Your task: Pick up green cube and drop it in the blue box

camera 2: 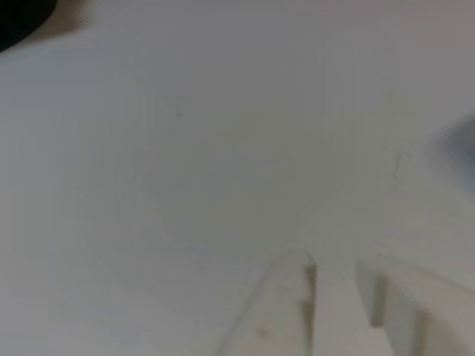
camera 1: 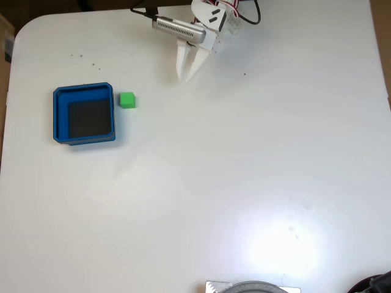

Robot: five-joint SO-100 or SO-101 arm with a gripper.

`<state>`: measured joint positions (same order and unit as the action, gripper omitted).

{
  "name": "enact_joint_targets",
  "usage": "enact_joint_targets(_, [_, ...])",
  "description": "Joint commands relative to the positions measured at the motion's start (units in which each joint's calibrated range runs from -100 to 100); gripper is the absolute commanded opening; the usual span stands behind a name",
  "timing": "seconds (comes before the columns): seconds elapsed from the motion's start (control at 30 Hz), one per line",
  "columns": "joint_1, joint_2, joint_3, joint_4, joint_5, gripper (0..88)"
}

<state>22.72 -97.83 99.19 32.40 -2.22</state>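
Note:
The green cube [camera 1: 127, 100] sits on the white table just right of the blue box [camera 1: 60, 116], a small gap apart from its wall. The box's dark floor holds nothing. In the fixed view my gripper [camera 1: 184, 77] hangs near the table's far edge, up and to the right of the cube, well apart from it. Its white fingers [camera 1: 181, 61] taper to meet at the tips, shut on nothing. In the other view the gripper [camera 2: 335, 271] rises from the bottom edge over bare table, blurred.
The white table [camera 1: 244, 183] spreads wide below and right of the gripper. A grey round object [camera 1: 253, 287] pokes in at the bottom edge, and a dark object [camera 1: 376, 285] sits at the bottom right corner. Cables [camera 1: 143, 11] run behind the arm.

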Motion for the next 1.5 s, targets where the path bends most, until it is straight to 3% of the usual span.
enact_joint_targets(0.0, [0.9, -0.3, 0.2, -1.3, 0.1, 2.3])
enact_joint_targets(0.57, [5.1, -0.2, 0.2, -1.3, 0.1, 2.3])
enact_joint_targets(1.23, [18.1, -0.2, 0.3, -1.3, 0.1, 2.3])
enact_joint_targets(1.47, [18.1, -0.1, 0.4, -1.3, 0.1, 2.3])
